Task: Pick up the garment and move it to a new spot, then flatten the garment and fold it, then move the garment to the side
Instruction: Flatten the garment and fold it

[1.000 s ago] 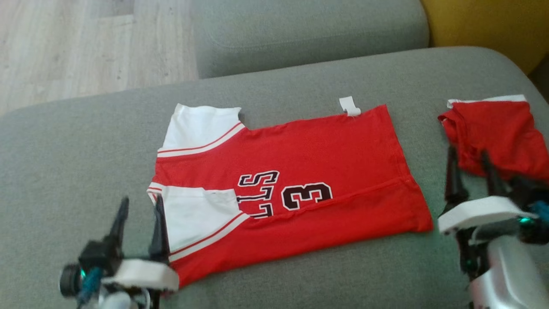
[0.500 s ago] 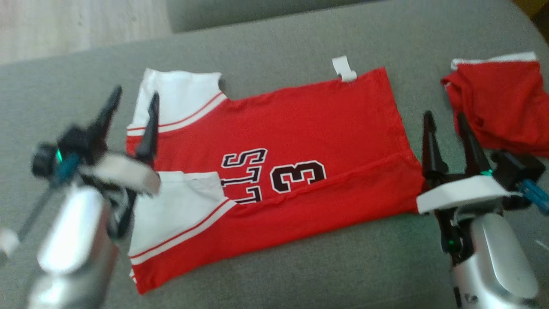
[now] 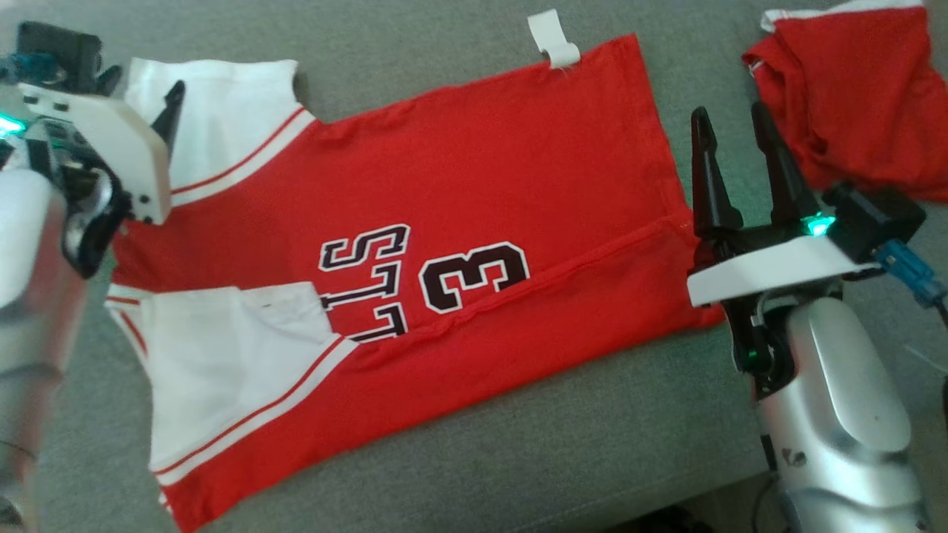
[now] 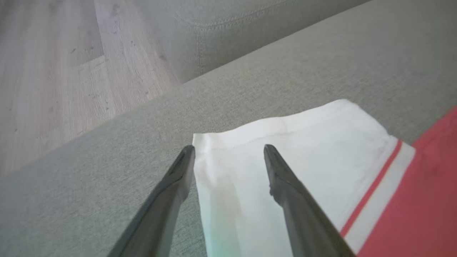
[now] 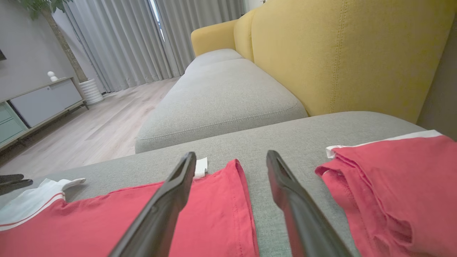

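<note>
Both the left gripper point(image 4: 228, 150) and the right gripper point(image 3: 729, 112) stood wide and empty: the left had swung from 7 o'clock up to the white sleeve point(image 4: 285, 153) at 10 o'clock of the half-folded red jersey point(image 3: 459, 170), flat mid-cushion on the grey sofa point(image 3: 533, 451), the right at its hem, 3 o'clock; likely set for the next fold. Left wrist view showed fingers point(image 4: 171, 185) straddling the sleeve corner, masked by the housing point(image 3: 111, 141) in head view.

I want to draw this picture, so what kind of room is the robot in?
Most likely a living room in a home: there is a grey sofa with a yellow backrest, long curtains and a wooden floor.
</note>
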Robot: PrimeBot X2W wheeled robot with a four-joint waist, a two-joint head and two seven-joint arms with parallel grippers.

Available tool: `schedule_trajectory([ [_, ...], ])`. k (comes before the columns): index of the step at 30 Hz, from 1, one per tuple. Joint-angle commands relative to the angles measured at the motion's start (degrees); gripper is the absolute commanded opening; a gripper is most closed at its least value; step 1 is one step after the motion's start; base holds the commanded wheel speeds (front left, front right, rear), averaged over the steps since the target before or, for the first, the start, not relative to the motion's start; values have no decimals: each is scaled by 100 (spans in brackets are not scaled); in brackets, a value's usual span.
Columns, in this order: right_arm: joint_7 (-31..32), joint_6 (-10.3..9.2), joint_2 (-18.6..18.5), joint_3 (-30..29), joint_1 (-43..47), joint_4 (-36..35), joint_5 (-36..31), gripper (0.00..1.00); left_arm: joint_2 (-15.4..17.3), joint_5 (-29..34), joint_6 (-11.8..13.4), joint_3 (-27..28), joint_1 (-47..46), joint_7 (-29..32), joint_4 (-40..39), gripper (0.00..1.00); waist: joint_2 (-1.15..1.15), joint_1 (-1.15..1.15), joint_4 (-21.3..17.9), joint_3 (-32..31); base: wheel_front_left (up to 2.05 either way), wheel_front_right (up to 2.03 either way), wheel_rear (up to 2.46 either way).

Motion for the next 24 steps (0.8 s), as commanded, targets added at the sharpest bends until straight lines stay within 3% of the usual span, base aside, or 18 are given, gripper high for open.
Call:
schedule_trajectory([
  [1,-80,37,-17,137,-167,-182,40,100,360,-73,12,115,-350,55,-65,100,0,-2,-128,155,0,0,0],
  [7,-172,37,-17,263,-291,-191,113,100,580,-258,11,-67,-677,133,496,100,0,-2,-231,340,0,0,0],
  [18,-246,37,-17,245,-335,-140,137,100,522,-940,10,-382,-904,437,935,100,0,-2,-299,488,0,0,0],
  [19,-247,37,-17,229,-339,-128,128,100,507,-1034,10,-443,-901,532,924,78,0,-2,-296,490,0,0,0],
  [20,-248,37,-17,207,-344,-113,116,100,494,-1126,10,-510,-891,619,895,18,0,-2,-290,488,0,0,0],
  [21,-249,37,-17,182,-349,-99,105,100,484,-1217,10,-576,-877,678,845,0,0,-2,-281,483,0,0,0],
  [24,-240,37,-17,89,-371,-68,42,100,483,-1430,10,-684,-855,582,694,0,0,-2,-229,439,0,0,0],
])
